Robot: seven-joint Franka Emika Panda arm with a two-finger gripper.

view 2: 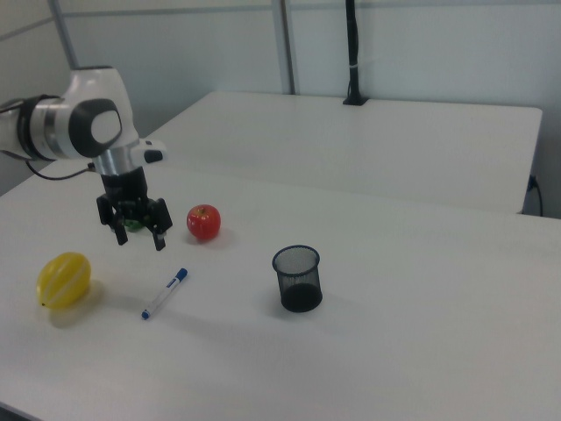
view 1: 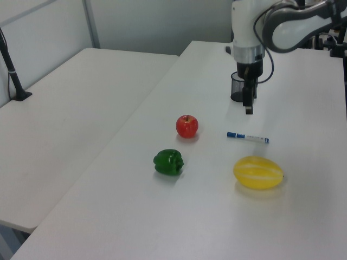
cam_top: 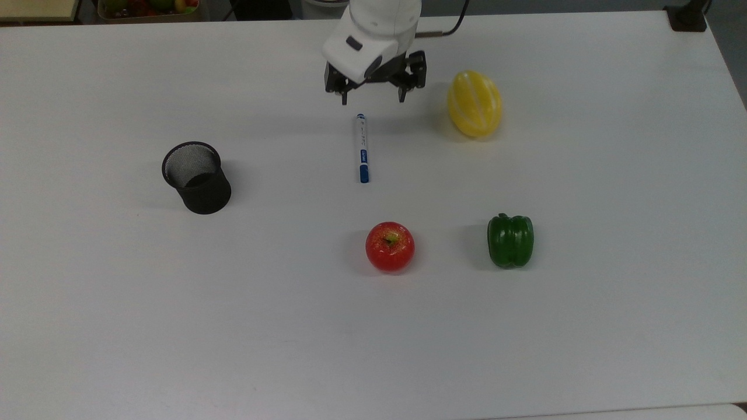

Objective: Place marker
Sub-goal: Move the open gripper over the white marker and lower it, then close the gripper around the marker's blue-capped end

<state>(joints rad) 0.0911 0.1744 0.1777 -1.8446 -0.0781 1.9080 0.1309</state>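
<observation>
Now marker [cam_top: 362,148] flat, cap toward apple [cam_top: 390,246], hand [cam_top: 372,100] wide open, empty.

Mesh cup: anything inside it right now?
The black mesh cup stands upright. The top view shows bare inner mesh wall and a dark bottom, with nothing sticking out. The near wall hides part of the floor. The marker lies on the table.

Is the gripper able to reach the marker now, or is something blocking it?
Probably yes. The open gripper hangs above the table near one end of the marker, which lies flat with bare table around it; the melon and apple stand apart.
</observation>
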